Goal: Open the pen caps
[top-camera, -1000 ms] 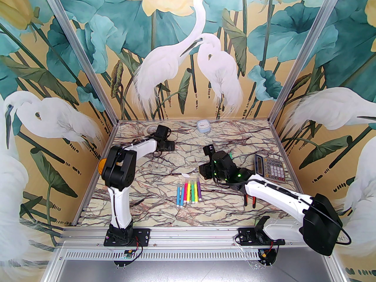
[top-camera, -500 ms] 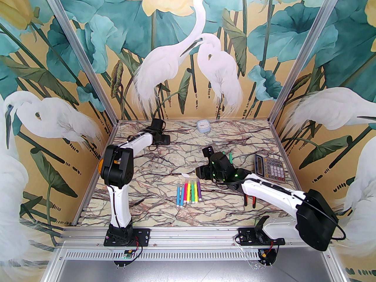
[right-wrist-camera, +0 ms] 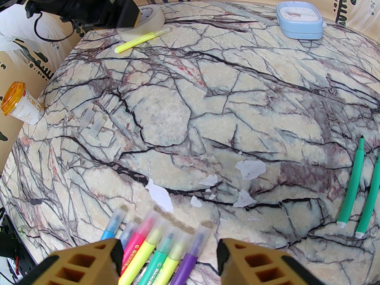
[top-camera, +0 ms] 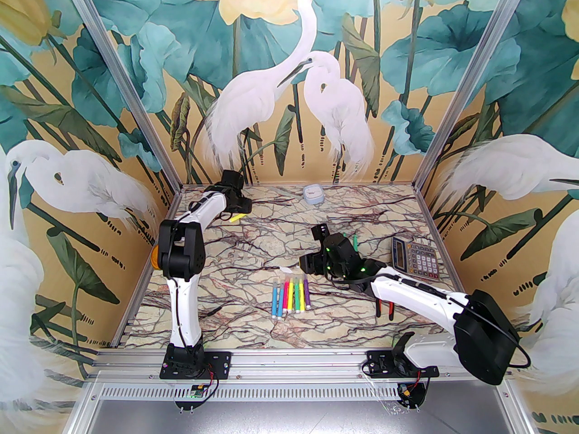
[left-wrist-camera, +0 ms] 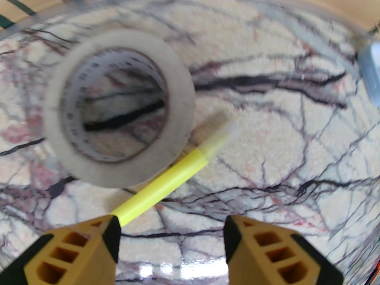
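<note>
Pulled back into the far-left corner since a second ago: left gripper [left-wrist-camera: 172,230], jaws spread and empty, with a yellow marker [left-wrist-camera: 166,183] lying released against the tape roll [left-wrist-camera: 124,40], cap [left-wrist-camera: 230,132] on. Poised mid-table over the row of markers [right-wrist-camera: 139,254], caps [right-wrist-camera: 150,220] on: right gripper [right-wrist-camera: 169,248], jaws likewise spread.

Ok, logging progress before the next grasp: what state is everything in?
Row of coloured plastic markers: clear caps on.
Lone yellow plastic marker: capped, lying flat.
Two green plastic markers: uncapped.
Two loose clear caps: lying off.
Left end effector: open.
Right end effector: open.
</note>
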Controlling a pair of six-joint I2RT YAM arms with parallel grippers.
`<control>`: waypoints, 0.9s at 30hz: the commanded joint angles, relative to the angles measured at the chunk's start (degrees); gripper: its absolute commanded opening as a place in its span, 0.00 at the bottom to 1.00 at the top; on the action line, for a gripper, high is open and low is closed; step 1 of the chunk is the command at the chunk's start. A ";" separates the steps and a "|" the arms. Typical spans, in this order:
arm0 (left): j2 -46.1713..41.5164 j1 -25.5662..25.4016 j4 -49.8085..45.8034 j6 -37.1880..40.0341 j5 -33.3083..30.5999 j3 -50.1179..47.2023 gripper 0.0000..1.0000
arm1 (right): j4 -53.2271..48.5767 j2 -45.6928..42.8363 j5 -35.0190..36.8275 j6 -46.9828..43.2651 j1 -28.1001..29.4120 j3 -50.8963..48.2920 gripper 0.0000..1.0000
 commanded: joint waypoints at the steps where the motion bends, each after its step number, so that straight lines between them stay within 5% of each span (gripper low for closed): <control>1: 2.05 0.47 -5.70 4.02 3.59 2.96 0.61 | 0.81 -2.19 1.80 0.21 -0.46 -1.29 0.60; 14: 5.52 1.00 -6.73 6.78 -3.98 4.46 0.62 | 1.09 -2.74 1.49 -0.32 -0.74 -0.90 0.60; 27: 7.30 1.09 -9.69 9.07 -0.89 4.72 0.55 | 0.34 -3.27 2.40 -0.66 -0.86 -0.22 0.61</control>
